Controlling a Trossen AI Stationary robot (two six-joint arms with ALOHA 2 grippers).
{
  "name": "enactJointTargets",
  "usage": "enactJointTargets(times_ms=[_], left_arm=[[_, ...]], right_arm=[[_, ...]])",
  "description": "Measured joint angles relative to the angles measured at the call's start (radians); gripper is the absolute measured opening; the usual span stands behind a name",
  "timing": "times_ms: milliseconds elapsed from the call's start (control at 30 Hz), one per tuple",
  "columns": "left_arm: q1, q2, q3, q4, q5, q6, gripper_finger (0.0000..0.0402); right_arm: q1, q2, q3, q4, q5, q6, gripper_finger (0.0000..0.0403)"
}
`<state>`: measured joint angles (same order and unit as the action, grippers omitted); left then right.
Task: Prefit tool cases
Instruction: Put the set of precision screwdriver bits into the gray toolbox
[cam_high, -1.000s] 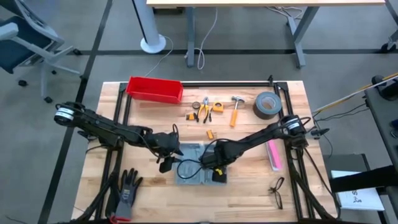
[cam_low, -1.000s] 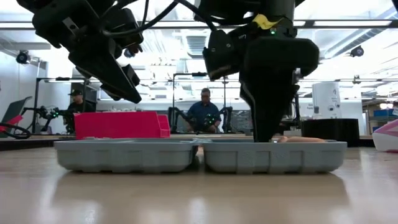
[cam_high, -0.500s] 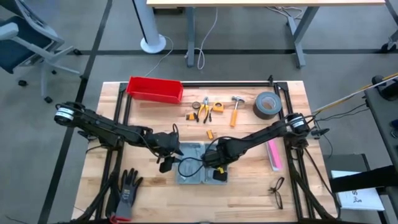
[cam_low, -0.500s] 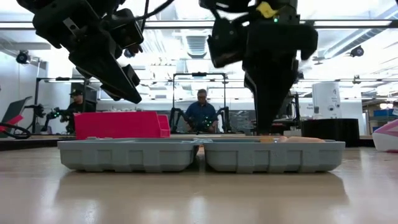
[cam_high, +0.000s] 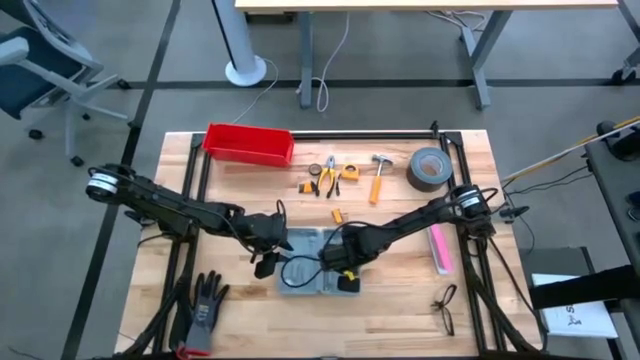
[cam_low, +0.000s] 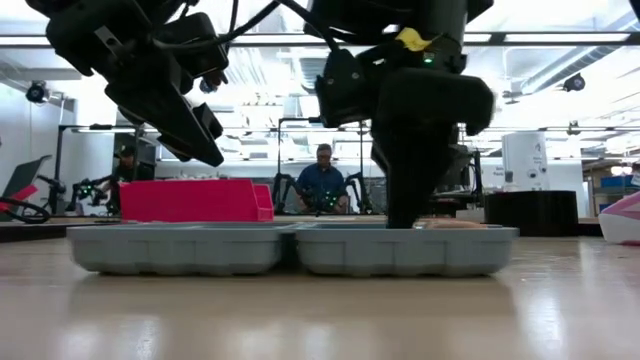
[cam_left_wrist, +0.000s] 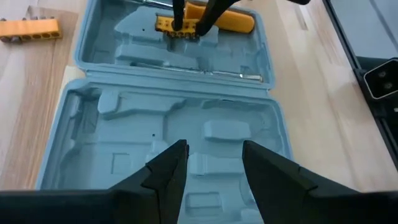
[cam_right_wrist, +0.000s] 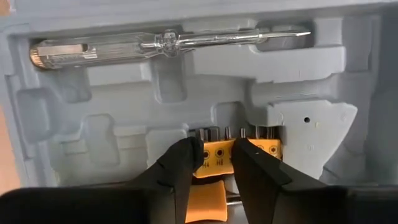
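Tool case (cam_high: 312, 262): lay open flat near the worktop's front edge, midway along it, both halves up.
Right gripper (cam_right_wrist: 219, 163): narrow, down in one half, pinching a yellow bit holder (cam_right_wrist: 239, 153) at its slot.
Left gripper (cam_left_wrist: 213, 163): parted, empty, hovering over the other half.
Screwdriver (cam_right_wrist: 168, 45): seated in its groove.
Handling: likely light, stiff, slippery plastic; prone to skid, best steadied by a rim.

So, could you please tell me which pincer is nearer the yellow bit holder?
Right. The right pincer straddles the yellow bit holder in the tool case; the left pincer hovers over the other half.
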<state>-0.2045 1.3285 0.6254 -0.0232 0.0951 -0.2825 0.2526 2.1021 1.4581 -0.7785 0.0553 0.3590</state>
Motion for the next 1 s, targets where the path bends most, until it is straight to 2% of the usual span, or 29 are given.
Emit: enactJointTargets(times_ms=[167,533,800,1000], left_arm=[[-0.004,-0.003,0.0,-0.001,0.0,0.0,0.0162],[-0.005,-0.006,0.0,-0.001,0.001,-0.001,0.0162],[-0.005,-0.006,0.0,0.0,0.001,-0.005,0.0162],[-0.005,-0.007,0.0,-0.001,0.002,-0.007,0.0162]], right_arm=[[-0.002,-0.011,0.005,-0.016,-0.004,0.024,0.0085],[-0.004,-0.125,0.02,-0.096,0.021,0.075,0.0082],[-0.003,-0.116,0.018,-0.104,0.019,0.07,0.0063],[-0.003,-0.063,0.001,-0.065,-0.003,0.037,0.005]])
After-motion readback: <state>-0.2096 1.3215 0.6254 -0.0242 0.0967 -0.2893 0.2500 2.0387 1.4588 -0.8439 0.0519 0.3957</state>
